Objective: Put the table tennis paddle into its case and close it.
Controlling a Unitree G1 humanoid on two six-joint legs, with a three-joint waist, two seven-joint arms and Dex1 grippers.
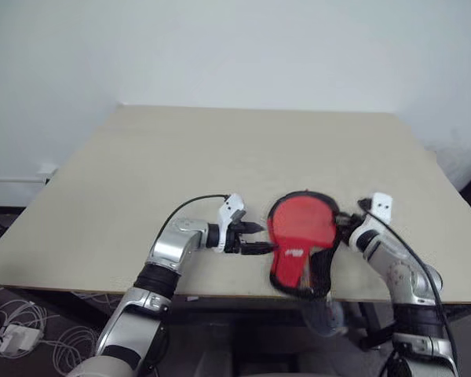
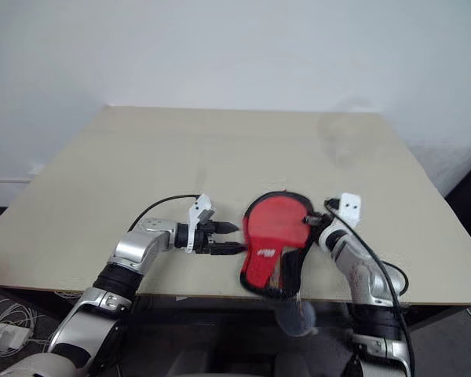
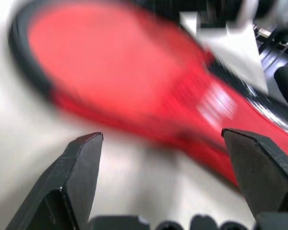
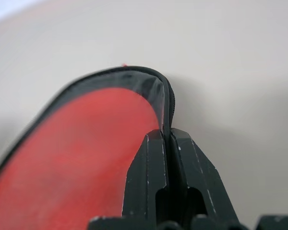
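table (image 1: 180,157): beige, against white wall (image 1: 235,47) | cables (image 1: 16,330): on floor, left

One paddle case (image 1: 300,242) lies at the lower centre of one worktop (image 1: 220,157). Two grippers flank it: left gripper (image 1: 255,238), right gripper (image 4: 167,139).

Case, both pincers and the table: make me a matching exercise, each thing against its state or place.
Things:
1. left pincer
2. right pincer
3. case
4. table

States:
A. shut on the black edging of the case
B. lies at the near edge, red showing through its clear side
C. open, beside the case, holding nothing
D. beige surface under everything

Pairs: 1-C, 2-A, 3-B, 4-D
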